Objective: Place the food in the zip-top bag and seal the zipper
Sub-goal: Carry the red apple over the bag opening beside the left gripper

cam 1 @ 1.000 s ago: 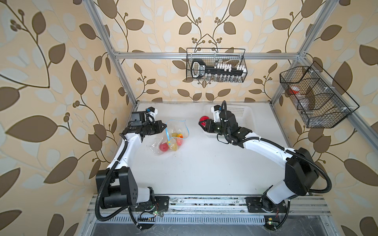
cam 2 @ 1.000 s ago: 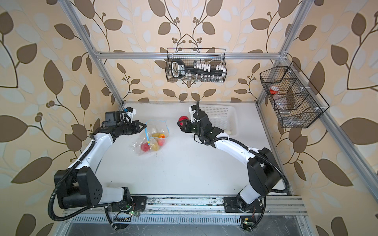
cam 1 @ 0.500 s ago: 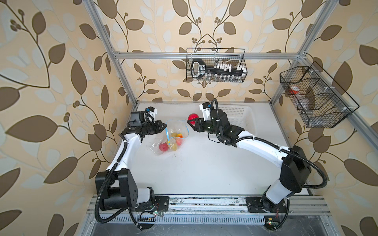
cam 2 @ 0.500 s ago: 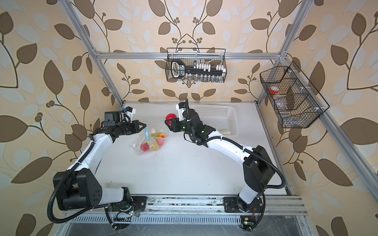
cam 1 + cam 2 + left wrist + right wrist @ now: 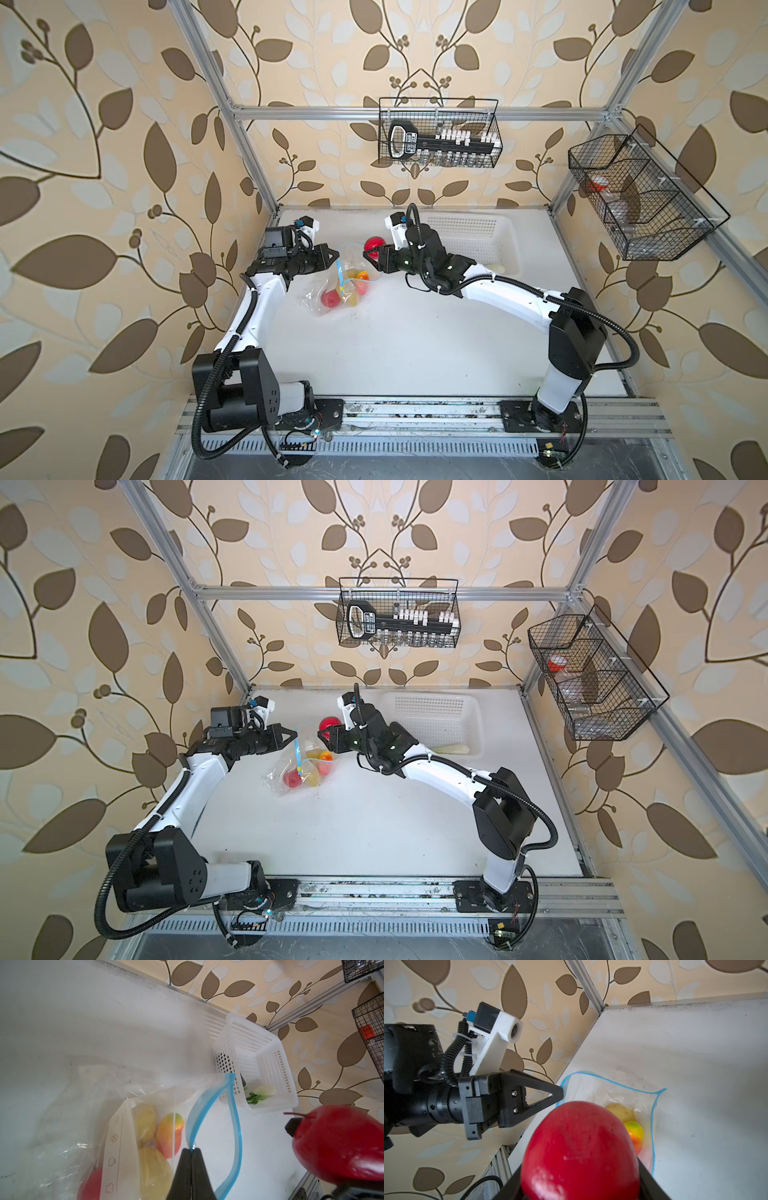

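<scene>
The clear zip-top bag (image 5: 332,286) lies at the table's back left, mouth up and held open. My left gripper (image 5: 191,1148) is shut on its blue zipper (image 5: 208,1093) strip, lifting that edge; in both top views the left gripper (image 5: 333,255) is at the bag's left. Inside the bag lie potatoes (image 5: 145,1124), a red-yellow fruit (image 5: 170,1134) and a red apple (image 5: 91,1184). My right gripper (image 5: 581,1176) is shut on another red apple (image 5: 581,1151), which hangs just above the open mouth, with the apple (image 5: 372,242) right of the left gripper. A white radish (image 5: 264,1091) lies in the basket.
The white perforated basket (image 5: 509,237) stands at the back right of the table, behind my right arm. A wire basket (image 5: 438,137) hangs on the back wall, another wire basket (image 5: 640,199) on the right wall. Aluminium frame posts rise at the back corners.
My right gripper has carried the red apple leftward from beside the basket to the bag's open mouth. The left gripper and the bag have stayed put.
</scene>
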`<state>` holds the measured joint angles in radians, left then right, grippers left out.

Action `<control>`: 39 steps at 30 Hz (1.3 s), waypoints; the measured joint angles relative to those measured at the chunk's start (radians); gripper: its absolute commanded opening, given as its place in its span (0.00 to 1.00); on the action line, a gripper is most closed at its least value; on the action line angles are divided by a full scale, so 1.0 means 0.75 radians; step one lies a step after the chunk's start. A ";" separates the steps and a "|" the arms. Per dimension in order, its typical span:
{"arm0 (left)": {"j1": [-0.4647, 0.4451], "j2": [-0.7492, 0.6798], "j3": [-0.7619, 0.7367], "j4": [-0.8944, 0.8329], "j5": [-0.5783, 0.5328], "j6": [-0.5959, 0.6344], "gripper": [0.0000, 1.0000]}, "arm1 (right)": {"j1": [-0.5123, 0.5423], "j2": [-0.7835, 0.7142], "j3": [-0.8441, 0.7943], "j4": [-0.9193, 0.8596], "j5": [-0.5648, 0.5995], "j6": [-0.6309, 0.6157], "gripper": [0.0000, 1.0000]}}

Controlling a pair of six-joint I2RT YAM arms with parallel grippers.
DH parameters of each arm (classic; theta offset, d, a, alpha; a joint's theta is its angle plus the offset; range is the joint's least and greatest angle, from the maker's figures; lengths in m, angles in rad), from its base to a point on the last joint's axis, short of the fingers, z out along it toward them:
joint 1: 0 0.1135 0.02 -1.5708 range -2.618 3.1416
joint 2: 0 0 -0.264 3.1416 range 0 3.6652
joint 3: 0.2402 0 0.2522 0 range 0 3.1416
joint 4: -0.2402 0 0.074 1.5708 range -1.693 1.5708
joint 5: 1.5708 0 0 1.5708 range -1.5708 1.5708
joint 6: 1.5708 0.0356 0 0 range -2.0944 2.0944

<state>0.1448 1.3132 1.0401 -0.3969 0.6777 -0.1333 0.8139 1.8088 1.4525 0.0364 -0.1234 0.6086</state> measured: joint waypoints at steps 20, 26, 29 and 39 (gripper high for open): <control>0.000 -0.005 0.000 0.000 0.039 -0.001 0.00 | 0.033 0.202 0.151 -0.065 -0.002 0.011 0.44; 0.000 -0.006 0.000 0.001 0.060 -0.007 0.00 | 0.041 0.303 0.243 -0.108 -0.006 0.011 0.46; 0.001 -0.011 0.000 0.001 0.065 -0.008 0.00 | 0.040 0.333 0.249 -0.148 -0.005 0.012 0.58; 0.001 -0.019 0.000 0.000 0.066 -0.010 0.00 | 0.043 0.340 0.255 -0.184 -0.006 -0.019 0.75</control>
<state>0.1452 1.2991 1.0401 -0.3969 0.7269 -0.1410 0.8459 2.0636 1.6436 -0.1013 -0.1276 0.5941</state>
